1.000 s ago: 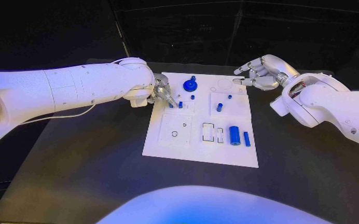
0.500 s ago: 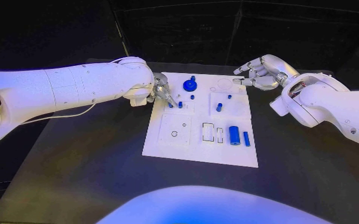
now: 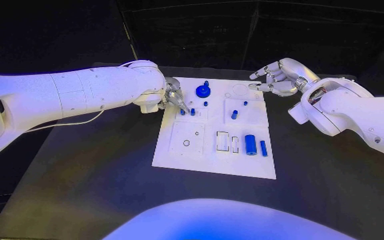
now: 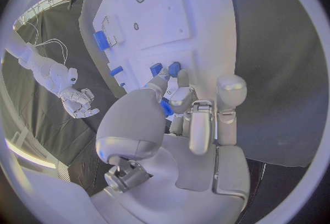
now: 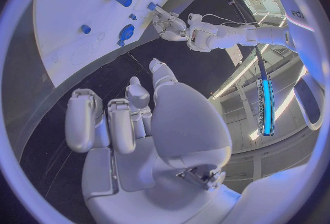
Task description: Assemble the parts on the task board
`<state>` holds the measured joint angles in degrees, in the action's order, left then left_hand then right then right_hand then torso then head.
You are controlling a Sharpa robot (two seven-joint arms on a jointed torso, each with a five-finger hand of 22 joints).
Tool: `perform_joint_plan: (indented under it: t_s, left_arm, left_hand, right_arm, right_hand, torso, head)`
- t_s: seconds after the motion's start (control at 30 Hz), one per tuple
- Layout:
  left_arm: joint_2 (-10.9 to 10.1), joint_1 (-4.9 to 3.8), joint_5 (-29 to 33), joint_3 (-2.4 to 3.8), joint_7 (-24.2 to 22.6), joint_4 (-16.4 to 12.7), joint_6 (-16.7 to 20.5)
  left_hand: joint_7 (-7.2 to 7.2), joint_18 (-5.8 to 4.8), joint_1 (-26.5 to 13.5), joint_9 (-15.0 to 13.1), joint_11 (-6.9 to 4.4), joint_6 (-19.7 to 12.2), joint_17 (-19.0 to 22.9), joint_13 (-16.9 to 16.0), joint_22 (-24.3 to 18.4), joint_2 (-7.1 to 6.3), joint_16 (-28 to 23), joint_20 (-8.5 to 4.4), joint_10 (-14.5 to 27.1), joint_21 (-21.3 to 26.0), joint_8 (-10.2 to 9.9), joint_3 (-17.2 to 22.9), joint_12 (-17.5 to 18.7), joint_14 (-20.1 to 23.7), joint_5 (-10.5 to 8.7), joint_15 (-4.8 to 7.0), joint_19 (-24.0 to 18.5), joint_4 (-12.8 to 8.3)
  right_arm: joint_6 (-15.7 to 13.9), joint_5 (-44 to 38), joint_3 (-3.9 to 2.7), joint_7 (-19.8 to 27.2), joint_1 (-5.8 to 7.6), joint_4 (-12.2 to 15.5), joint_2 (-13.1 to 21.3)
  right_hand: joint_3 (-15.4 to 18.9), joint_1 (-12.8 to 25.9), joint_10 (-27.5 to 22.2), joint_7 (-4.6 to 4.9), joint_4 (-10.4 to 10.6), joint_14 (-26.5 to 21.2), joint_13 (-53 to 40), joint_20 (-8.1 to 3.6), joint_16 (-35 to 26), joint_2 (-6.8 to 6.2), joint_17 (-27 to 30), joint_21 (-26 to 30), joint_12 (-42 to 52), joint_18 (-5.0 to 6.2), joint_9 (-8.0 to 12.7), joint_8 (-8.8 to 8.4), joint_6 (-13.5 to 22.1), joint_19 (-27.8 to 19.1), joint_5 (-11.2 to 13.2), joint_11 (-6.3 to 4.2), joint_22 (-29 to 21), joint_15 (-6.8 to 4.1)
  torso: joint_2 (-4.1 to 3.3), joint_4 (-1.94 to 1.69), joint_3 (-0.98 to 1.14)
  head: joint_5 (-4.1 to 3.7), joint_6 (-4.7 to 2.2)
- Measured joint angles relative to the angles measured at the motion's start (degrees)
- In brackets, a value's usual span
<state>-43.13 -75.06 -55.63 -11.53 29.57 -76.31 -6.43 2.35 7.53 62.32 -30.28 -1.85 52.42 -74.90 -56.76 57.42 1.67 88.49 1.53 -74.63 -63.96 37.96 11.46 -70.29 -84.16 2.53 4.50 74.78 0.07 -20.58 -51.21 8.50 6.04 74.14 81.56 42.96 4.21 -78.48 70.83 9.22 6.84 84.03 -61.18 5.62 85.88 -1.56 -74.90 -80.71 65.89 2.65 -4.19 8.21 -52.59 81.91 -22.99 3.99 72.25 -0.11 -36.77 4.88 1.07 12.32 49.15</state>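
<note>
The white task board [image 3: 200, 154] lies mid-table. My left hand [image 3: 175, 98] hovers over its far left part, fingertips down beside two small blue pegs [image 3: 187, 112] that stand in the board. In the left wrist view the round blue knob on the board shows between thumb and a finger, just behind those pegs [image 4: 165, 69]. A blue peg [image 3: 235, 115], a blue cylinder [image 3: 250, 144] and a thin blue bar [image 3: 263, 148] are also on the board. My right hand [image 3: 276, 79] hangs beyond the far right corner, fingers apart and holding nothing.
Rectangular slots [image 3: 226, 141] and a small ring hole [image 3: 186, 143] mark the board's near half. Black tabletop [image 3: 96, 179] surrounds the board on all sides. In the right wrist view the board [image 5: 76, 31] and my left hand [image 5: 170, 21] lie ahead of the fingers.
</note>
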Motion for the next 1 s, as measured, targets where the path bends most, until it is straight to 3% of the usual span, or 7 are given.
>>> perform_joint_plan:
  t_s: [0.1,0.4,0.57,0.9,1.0]
  left_arm:
    - [0.1,0.00,0.0,0.00,0.0,0.1,0.0]
    - [0.2,0.00,0.2,0.00,0.0,0.1,-0.2]
    - [0.2,-0.04,0.6,0.02,0.0,0.1,-0.3]
    - [0.2,-0.05,1.1,0.02,0.0,0.3,-0.4]
    - [0.1,-0.04,1.2,0.01,0.0,0.3,-0.4]
  left_hand:
    - [0.00,0.00,0.0,-0.1,0.00,0.0,0.0,0.0,0.0,0.05,0.0,0.00,0.0,0.0,0.0,0.0,0.0,0.2,0.00,0.20,0.0,0.0]
    - [-0.32,0.00,3.1,-0.1,0.00,0.1,0.0,0.0,0.0,3.12,0.0,0.00,0.0,0.0,0.0,1.2,0.0,0.2,-0.06,0.21,0.0,-1.2]
    - [-0.48,0.00,4.1,-0.2,0.01,-0.1,0.0,0.0,0.0,4.06,0.0,0.00,0.0,0.0,0.0,1.8,0.0,0.2,-0.27,0.21,0.0,-2.1]
    - [-0.40,0.00,4.3,-0.2,0.02,-0.2,0.0,-0.1,0.0,4.32,0.0,0.00,0.0,0.0,0.0,0.8,0.0,0.2,-0.05,0.21,0.0,-1.8]
    - [-0.41,0.00,2.6,-0.4,0.00,-0.2,0.0,-0.1,0.2,2.60,0.0,0.00,0.0,0.0,0.0,-1.3,0.0,0.2,0.18,0.20,0.0,-0.7]
  right_arm:
    - [0.0,0.0,0.00,0.0,0.00,0.0,0.0]
    - [0.0,0.0,0.00,0.0,0.00,0.0,0.0]
    - [0.0,0.0,0.00,0.0,0.00,0.0,0.0]
    - [0.0,0.0,0.00,0.0,0.00,0.0,0.0]
    - [0.0,0.0,0.00,0.0,0.00,0.0,0.0]
  right_hand:
    - [0.0,0.0,0.0,0.00,0.0,0.0,0.0,0.00,0.0,0.00,0.0,0.0,0.0,0.00,0.0,0.00,0.0,0.0,0.0,0.00,0.0,0.00]
    - [0.0,0.0,0.0,0.00,0.0,0.0,0.0,0.00,0.0,0.00,0.0,0.0,0.0,0.00,0.0,0.00,0.0,0.0,0.0,0.00,0.0,0.00]
    - [0.2,0.0,0.0,0.00,0.2,0.0,0.0,0.00,0.0,0.00,0.0,0.0,0.0,0.00,0.0,0.00,0.0,0.0,0.0,0.00,0.0,0.00]
    - [0.2,0.0,0.0,0.00,0.2,0.0,0.0,0.00,0.0,0.00,0.0,0.0,0.0,0.00,0.0,0.00,0.0,0.0,0.0,0.00,0.0,0.00]
    - [0.2,0.0,0.0,0.00,0.2,0.0,0.0,0.00,0.0,0.00,0.0,0.0,0.0,0.00,0.0,0.00,0.0,0.0,0.0,0.00,0.0,0.00]
  torso:
    - [0.01,0.00,0.01]
    - [0.03,0.00,0.01]
    - [0.03,0.00,0.01]
    - [0.03,-0.03,0.01]
    - [0.03,-0.03,0.01]
  head:
    - [-0.03,0.01]
    - [-0.10,0.00]
    - [-0.10,-0.02]
    - [-0.10,-0.02]
    - [-0.10,-0.02]
